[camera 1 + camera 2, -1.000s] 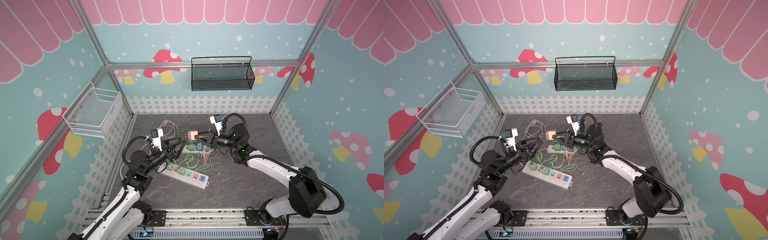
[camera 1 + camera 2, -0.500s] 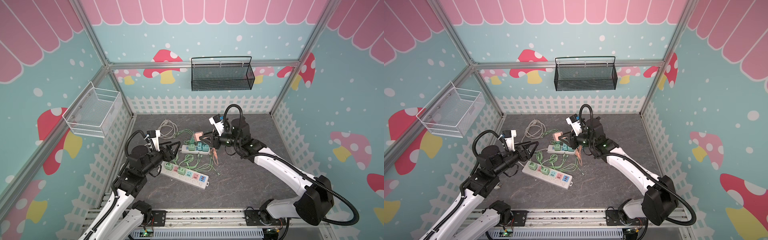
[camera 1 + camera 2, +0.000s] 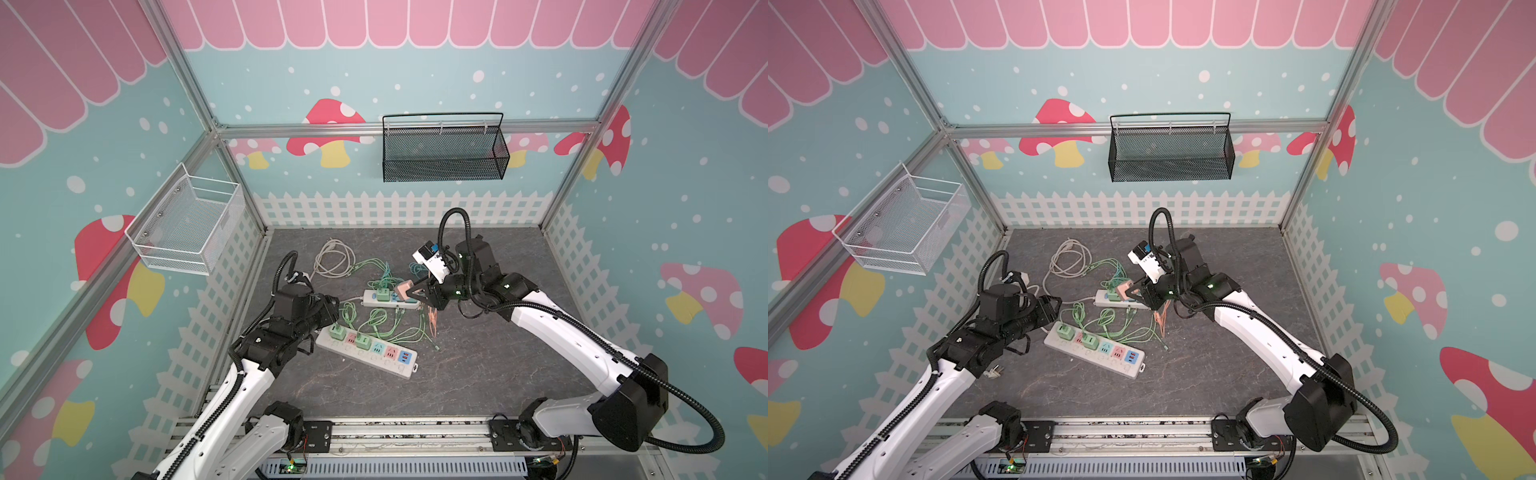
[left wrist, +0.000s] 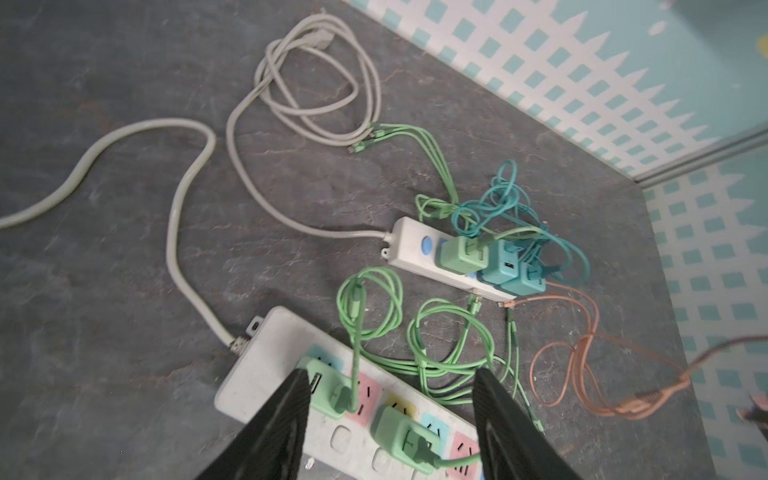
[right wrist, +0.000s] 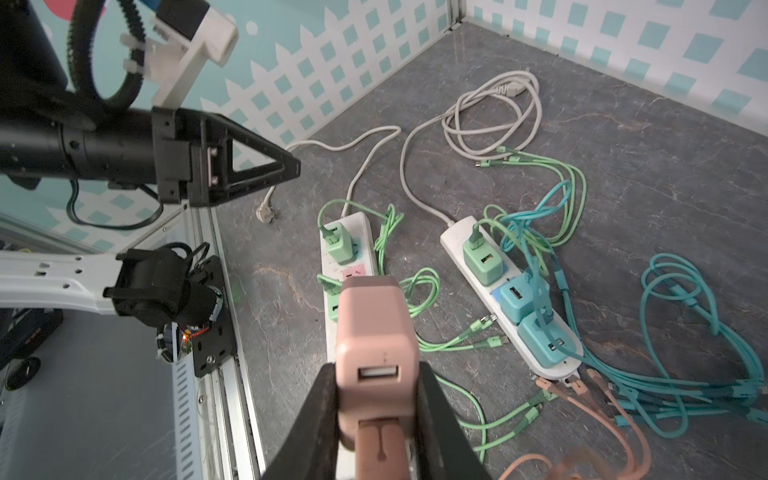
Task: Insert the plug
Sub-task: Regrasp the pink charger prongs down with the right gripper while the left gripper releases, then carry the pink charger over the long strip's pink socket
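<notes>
The pink plug (image 5: 376, 332) sits clamped between my right gripper's (image 5: 376, 374) black fingers, USB port facing the camera, its pink cable (image 5: 590, 399) trailing onto the floor. In both top views that plug (image 3: 402, 287) (image 3: 1123, 288) hangs just above the far white power strip (image 3: 390, 300), which carries one green and two teal adapters. My left gripper (image 4: 392, 374) is open, its fingers well above two green plugs on the left end of the near power strip (image 4: 262, 357) (image 3: 365, 353). That strip shows free pink and blue sockets.
Loose green cables (image 3: 374, 324), teal cables (image 5: 685, 374) and a coiled grey cord (image 3: 332, 259) lie between and behind the strips. A grey wall plug (image 5: 264, 212) lies by the left fence. A black basket (image 3: 444, 153) and a white basket (image 3: 187, 226) hang on the walls.
My right gripper has carried the pink plug slightly right and nearer, lower over the far strip. The left gripper has drawn back and down over the near strip's left end, jaws narrowing a little.
</notes>
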Robot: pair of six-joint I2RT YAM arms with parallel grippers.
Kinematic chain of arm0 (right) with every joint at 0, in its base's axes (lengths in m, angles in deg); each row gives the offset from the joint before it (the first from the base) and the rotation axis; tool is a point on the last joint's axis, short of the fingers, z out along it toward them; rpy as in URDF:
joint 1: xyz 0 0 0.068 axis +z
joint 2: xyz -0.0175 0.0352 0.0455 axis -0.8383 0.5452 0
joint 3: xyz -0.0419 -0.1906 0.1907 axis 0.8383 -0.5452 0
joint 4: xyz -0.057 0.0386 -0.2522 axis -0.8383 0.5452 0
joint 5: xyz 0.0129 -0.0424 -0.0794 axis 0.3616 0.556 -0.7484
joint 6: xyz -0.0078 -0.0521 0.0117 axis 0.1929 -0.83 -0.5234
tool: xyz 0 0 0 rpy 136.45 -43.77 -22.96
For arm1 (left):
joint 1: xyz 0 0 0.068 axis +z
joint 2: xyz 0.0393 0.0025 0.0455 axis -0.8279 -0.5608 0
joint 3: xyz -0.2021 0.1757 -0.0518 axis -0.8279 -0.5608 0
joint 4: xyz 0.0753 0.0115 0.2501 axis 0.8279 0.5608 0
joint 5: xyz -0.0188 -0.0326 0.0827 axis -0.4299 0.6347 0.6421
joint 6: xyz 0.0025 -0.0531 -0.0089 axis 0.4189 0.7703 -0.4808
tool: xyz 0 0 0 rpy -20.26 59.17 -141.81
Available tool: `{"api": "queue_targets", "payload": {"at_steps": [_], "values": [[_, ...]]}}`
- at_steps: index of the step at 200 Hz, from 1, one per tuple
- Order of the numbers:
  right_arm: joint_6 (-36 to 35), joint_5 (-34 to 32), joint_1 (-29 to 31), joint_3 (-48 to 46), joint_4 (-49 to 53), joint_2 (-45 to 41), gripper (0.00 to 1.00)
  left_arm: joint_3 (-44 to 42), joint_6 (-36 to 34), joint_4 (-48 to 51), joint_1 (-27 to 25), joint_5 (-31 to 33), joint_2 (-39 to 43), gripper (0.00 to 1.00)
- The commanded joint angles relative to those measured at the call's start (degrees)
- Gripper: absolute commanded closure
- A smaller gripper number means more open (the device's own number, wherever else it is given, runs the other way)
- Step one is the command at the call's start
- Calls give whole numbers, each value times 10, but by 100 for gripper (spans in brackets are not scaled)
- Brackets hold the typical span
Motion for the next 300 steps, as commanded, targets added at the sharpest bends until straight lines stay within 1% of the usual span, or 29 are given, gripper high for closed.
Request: {"api": "queue_targets", "payload": {"at_steps": [1,21,44,60,68,105,150,202,237,300], "values": [[-44,-1,15,-4,42,12,99,-14,34,36,15,25,-1,43],[-58,-5,27,-4,60,31,100,-25,39,57,18,39,-10,46],[-71,-13,43,-3,71,52,100,-40,51,67,20,34,-20,48],[-79,-22,55,2,80,67,100,-47,58,72,21,30,-23,55],[-82,-26,60,2,82,74,100,-50,60,73,21,27,-22,57],[-92,-40,75,4,93,98,100,-58,69,87,22,19,-18,57],[-95,-54,87,1,93,119,100,-78,77,91,22,-10,-40,63],[-102,-87,115,14,113,147,100,-110,82,56,22,1,-57,67],[-104,-105,129,21,124,172,100,-125,80,30,23,6,-88,68],[-104,-133,146,45,152,204,100,-138,73,4,27,10,-103,69]]}}
